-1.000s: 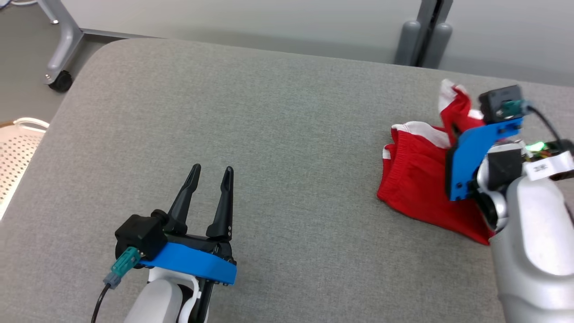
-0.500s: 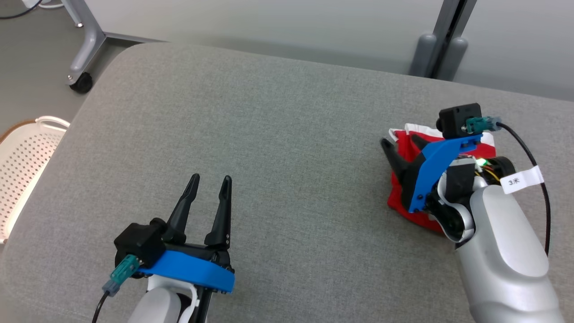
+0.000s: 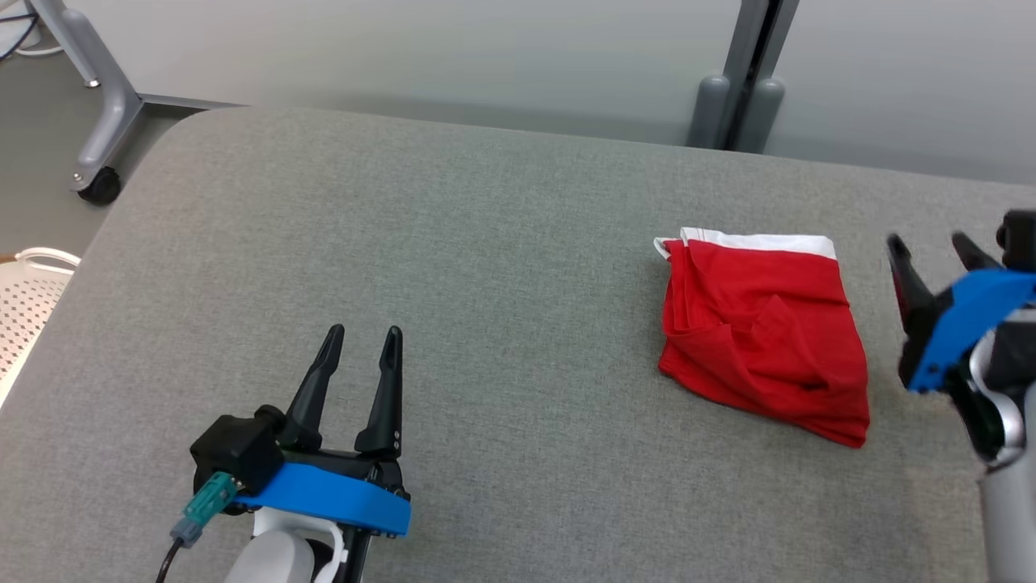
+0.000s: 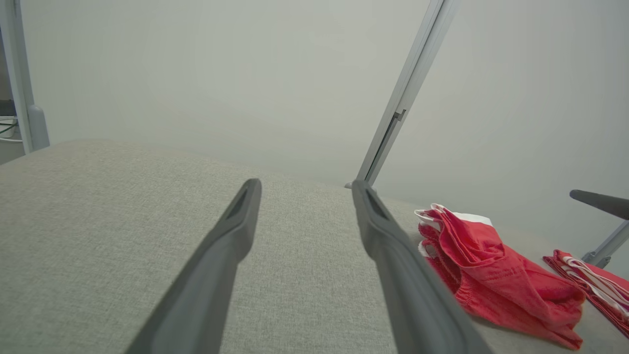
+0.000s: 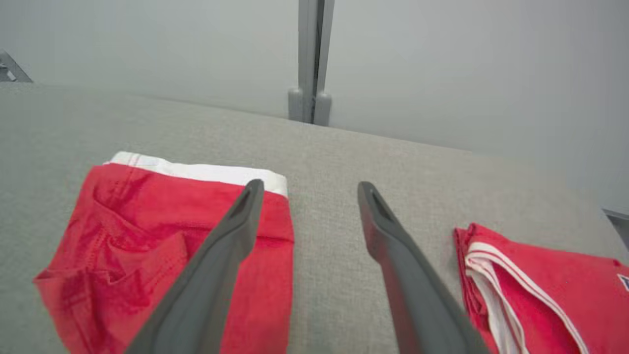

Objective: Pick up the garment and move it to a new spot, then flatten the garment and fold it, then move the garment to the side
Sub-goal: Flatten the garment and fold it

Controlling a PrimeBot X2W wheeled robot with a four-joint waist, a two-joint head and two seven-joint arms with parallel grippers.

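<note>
There's the red folded garment [image 3: 761, 332], flat on the grey fabric table [image 3: 405, 227]. The right gripper [image 3: 925, 238] hovers beside it and the left gripper [image 3: 365, 329] well apart, both spread, empty.

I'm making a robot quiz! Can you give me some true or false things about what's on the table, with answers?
1. The folded red cloth garment with a white band lies on the grey padded table. True.
2. The right gripper is squeezing the garment. False: it is open, empty, to the garment's right.
3. The left gripper is open and holds nothing. True.
4. Only one red garment is on the table. False: a second red garment with white stripes lies further right.
</note>
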